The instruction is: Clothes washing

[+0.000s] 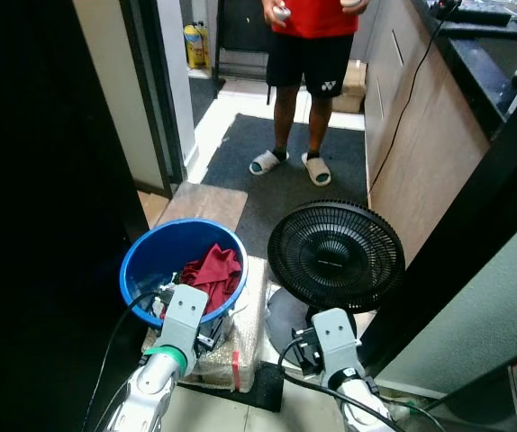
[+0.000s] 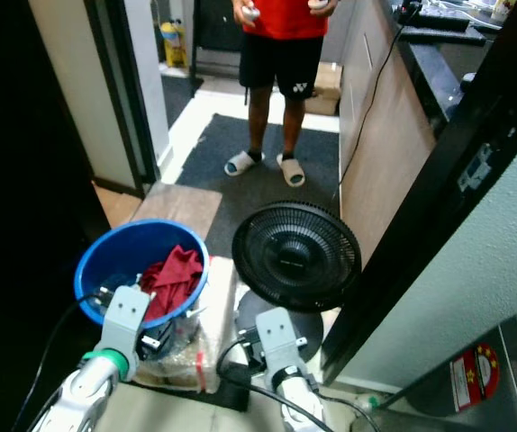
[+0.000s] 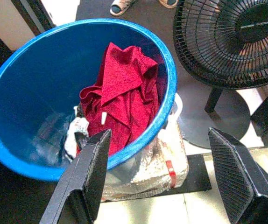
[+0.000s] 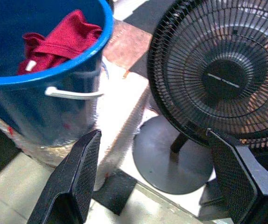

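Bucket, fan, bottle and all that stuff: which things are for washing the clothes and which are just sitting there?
For the washing:
- blue bucket
- red cloth inside it, with a lighter cloth underneath
- left gripper, open over the bucket's rim
- right gripper, open, near the fan

Just sitting there:
- black fan
- yellow bottle
- dark mat
- a person standing on it

2 silver arms (image 1: 164, 360) carry black cables and textured black pincer fingers (image 3: 89, 172).
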{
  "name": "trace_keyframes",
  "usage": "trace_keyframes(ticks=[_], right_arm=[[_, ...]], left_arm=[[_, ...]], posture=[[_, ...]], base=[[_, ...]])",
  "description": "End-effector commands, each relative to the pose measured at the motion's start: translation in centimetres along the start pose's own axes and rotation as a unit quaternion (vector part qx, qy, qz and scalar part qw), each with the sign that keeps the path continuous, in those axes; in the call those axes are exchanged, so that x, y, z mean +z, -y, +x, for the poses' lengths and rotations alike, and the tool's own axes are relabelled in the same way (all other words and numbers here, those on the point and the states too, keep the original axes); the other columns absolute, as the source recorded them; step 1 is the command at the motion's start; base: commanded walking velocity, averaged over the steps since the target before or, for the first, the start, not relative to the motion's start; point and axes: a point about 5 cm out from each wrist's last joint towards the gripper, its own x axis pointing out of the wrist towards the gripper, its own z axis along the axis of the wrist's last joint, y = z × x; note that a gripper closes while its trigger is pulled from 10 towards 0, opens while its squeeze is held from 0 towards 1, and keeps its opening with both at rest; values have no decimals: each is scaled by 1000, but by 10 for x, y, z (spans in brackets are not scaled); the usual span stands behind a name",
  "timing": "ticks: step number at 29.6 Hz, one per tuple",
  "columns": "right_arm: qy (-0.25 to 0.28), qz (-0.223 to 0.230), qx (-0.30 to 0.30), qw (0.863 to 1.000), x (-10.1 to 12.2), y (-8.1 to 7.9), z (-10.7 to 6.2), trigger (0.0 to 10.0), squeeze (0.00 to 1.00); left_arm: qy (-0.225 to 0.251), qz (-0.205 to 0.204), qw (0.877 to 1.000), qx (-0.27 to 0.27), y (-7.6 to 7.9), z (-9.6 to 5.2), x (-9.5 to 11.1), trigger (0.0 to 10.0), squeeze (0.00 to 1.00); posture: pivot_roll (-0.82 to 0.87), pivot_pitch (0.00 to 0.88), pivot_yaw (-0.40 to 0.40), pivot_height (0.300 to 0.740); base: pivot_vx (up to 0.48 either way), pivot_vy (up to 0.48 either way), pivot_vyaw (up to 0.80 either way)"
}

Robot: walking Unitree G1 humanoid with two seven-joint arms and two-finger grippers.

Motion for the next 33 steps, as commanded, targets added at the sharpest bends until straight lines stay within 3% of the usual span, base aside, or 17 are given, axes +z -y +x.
trace_keyframes(ticks=[1, 5, 28, 33], right_arm=[[-17, 3, 1, 1000, -7, -1, -3, 10000, 0], [-18, 2, 1, 1000, -8, 0, -4, 10000, 0], [-18, -2, 5, 1000, -8, 0, -4, 10000, 0], [-18, -1, 4, 1000, -8, 0, -4, 10000, 0]], left_arm=[[-21, -5, 1000, 2, -1, -3, -10, 10000, 0], [-27, -8, 1000, 6, -2, -4, -12, 10000, 0], [-30, -9, 999, 15, -4, -4, -13, 10000, 0], [-29, -9, 999, 15, -4, -4, -12, 10000, 0]], posture=[[18, 18, 50, 740], [20, 15, 48, 740], [21, 13, 45, 740], [21, 16, 46, 740]], base=[[0, 0, 0], [0, 0, 0], [0, 317, 0], [0, 0, 0]])
